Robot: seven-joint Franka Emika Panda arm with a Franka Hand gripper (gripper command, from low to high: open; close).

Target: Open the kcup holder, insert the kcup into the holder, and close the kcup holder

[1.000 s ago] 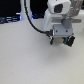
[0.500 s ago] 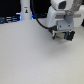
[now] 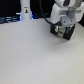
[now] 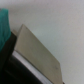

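End effector [image 3: 63,34] seen over bare counter; grip state can't be told, too blurry; kcup not seen; misaligned contact could shove holder across desk [image 3: 30,55].

Looks like a robotics lab: white Franka arm [image 3: 64,11] over a bare pale counter [image 3: 30,55], dark background clutter with blue-lit gear [image 3: 10,19], white bottle-like post [image 3: 25,11] at the back.

The table [image 3: 30,55] looked matt, pale and smooth. The arm [image 3: 64,11] had a smooth white shell like plastic, with a dull black gripper [image 3: 63,34]. In the wrist view a flat beige panel [image 4: 37,55] looked matt; a teal patch [image 4: 4,22] was too blurred to judge.
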